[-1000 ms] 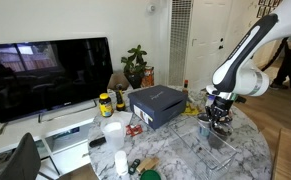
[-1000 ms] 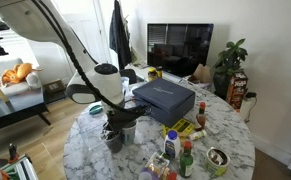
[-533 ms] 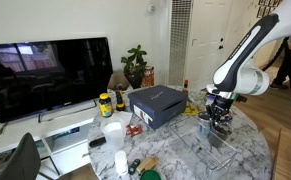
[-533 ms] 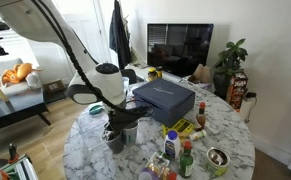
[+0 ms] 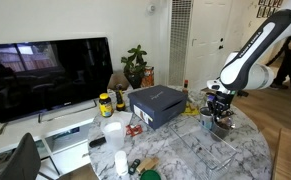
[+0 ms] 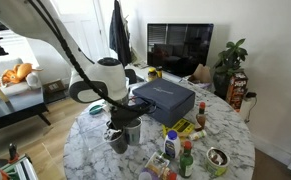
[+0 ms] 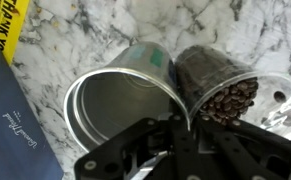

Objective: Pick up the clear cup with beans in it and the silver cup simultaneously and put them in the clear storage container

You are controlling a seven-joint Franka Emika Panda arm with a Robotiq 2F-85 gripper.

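Observation:
My gripper is shut on the touching rims of two cups, one finger inside each. The silver cup is on the left and empty. The clear cup with beans is on the right, with dark brown beans inside. Both hang tilted above the marble table. In both exterior views the gripper holds the cups just above the table. The clear storage container shows only as faint edges on the table below and in front of the gripper.
A dark blue-grey box stands mid-table, close beside the gripper. A larger white cup, a yellow jar and sauce bottles stand around. A yellow packet lies by the box edge.
The arm has risen and shifted slightly, carrying both cups up off the table with it. The grip on the two rims is unchanged.

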